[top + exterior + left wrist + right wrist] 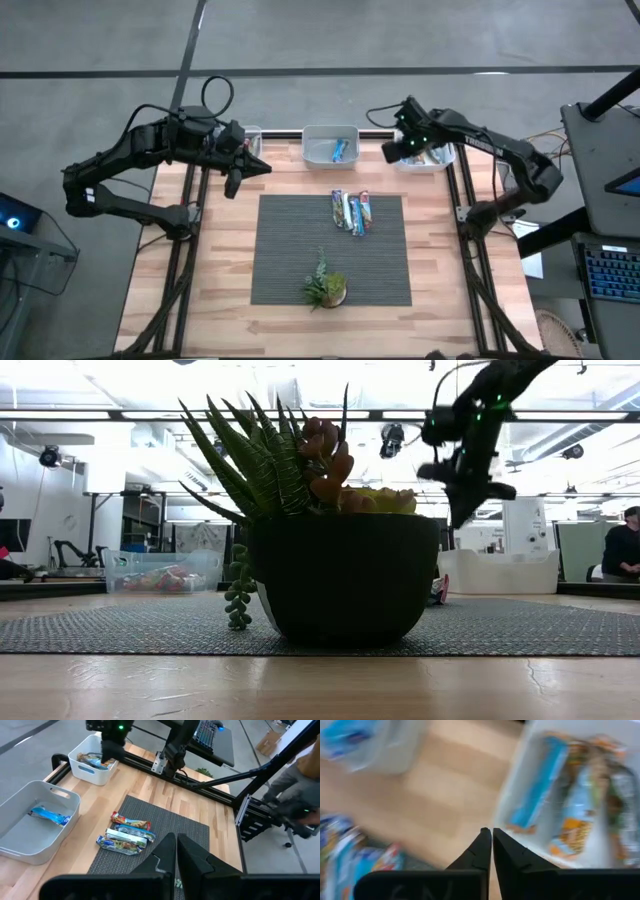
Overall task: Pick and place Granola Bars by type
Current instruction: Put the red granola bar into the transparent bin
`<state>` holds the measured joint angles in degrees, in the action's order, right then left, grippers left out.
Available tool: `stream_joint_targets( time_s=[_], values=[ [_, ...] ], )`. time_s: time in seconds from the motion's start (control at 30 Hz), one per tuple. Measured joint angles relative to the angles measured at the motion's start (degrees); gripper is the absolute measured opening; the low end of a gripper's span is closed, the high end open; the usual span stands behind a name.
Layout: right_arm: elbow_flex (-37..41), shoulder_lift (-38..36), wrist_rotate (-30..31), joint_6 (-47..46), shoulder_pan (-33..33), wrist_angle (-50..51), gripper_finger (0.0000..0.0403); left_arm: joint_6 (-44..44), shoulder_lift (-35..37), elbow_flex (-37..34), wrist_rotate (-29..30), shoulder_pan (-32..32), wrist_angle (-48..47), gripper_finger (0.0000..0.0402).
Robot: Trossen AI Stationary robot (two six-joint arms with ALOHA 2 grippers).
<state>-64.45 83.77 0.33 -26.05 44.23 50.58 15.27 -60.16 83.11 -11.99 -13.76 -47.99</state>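
Note:
Four granola bars [352,211] lie side by side on the grey mat [290,260], at its far middle; the left wrist view shows the bars [125,834] too. A blue bar [340,150] lies in the middle white bin [318,140]. Several bars [575,800] fill the right white bin [432,160]. My right gripper [395,150] hangs shut and empty above that bin's left rim, fingertips [485,840] pointing steeply down. My left gripper [176,840] is shut on nothing, held high over the table's far left.
A potted plant [325,288] stands on the mat's near middle and fills the low view's centre [345,575]. A clear bin [160,572] with bars sits at the far left. A person sits beyond the table's right side [625,550].

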Motion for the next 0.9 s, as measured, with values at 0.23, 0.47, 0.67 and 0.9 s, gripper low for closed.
stream_joint_targets(
  time_s=[0.23,0.47,0.67,0.9],
  values=[
    [0.0,-5.1,-1.9,-5.3,-10.2,0.0,0.0008,-0.1,0.0,0.0,0.1,0.0,0.0,0.0],
    [0.0,-6.5,-1.9,-15.0,-20.2,-1.3,0.0008,-0.1,0.0,0.0,0.2,0.0,0.0,0.0],
    [0.0,-4.8,-1.9,-20.9,-26.2,-7.6,0.0008,-0.2,0.0,0.0,0.4,0.0,0.0,0.0],
    [-5.3,-0.8,-1.9,-24.1,-29.4,-8.9,0.0008,-0.3,0.0,0.0,0.5,0.0,0.0,0.0]
  ],
)
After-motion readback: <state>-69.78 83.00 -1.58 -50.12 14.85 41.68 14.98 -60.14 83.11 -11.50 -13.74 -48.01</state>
